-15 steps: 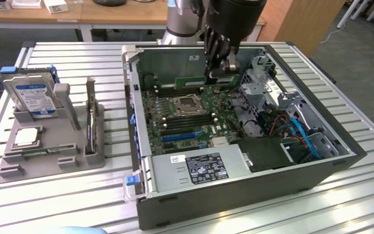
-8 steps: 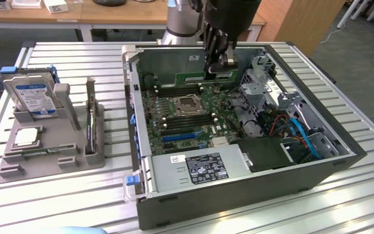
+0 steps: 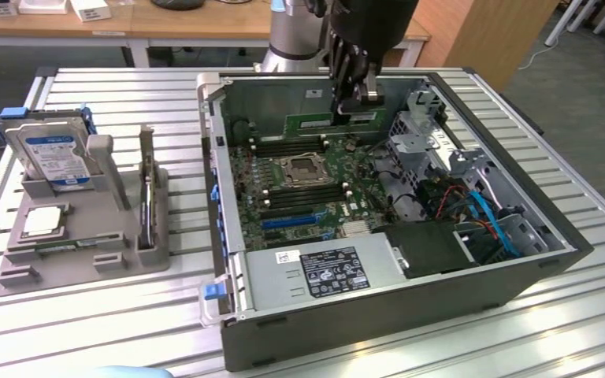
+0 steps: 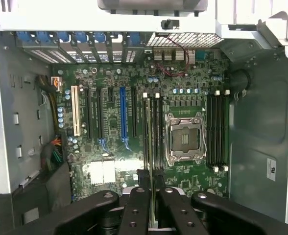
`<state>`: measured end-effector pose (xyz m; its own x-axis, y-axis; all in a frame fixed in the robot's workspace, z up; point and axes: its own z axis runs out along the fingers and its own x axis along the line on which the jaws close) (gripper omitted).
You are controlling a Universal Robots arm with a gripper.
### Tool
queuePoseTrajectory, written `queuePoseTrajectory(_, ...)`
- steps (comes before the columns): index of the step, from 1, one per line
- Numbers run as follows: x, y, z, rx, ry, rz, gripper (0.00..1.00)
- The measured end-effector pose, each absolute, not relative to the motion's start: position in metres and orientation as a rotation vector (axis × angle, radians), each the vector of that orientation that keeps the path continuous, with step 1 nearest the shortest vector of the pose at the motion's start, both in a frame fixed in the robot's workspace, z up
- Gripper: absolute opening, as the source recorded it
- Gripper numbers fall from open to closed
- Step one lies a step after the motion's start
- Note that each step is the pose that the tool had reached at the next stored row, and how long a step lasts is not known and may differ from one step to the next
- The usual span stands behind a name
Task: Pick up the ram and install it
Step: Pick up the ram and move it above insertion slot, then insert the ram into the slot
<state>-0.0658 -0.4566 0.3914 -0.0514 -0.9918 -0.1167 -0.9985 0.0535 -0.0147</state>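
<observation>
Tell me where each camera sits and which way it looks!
Exterior view: off the arm, high over the table, looking down into the open computer case; the arm and the gripper holding the ram show.
Wrist view: on the wrist, facing the motherboard; the gripper's fingers show.
Both share: the CPU socket and the gripper.

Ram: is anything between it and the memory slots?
Nothing visible. The gripper holds the ram above the motherboard; no cable or part lies across the slots beside the processor socket.
</observation>
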Motion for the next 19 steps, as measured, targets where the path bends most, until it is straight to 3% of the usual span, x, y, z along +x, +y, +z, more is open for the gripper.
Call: queuePoseTrajectory(19,-0.0663,-0.4491,0.3875,-2.097,2.227,0.125,0.14)
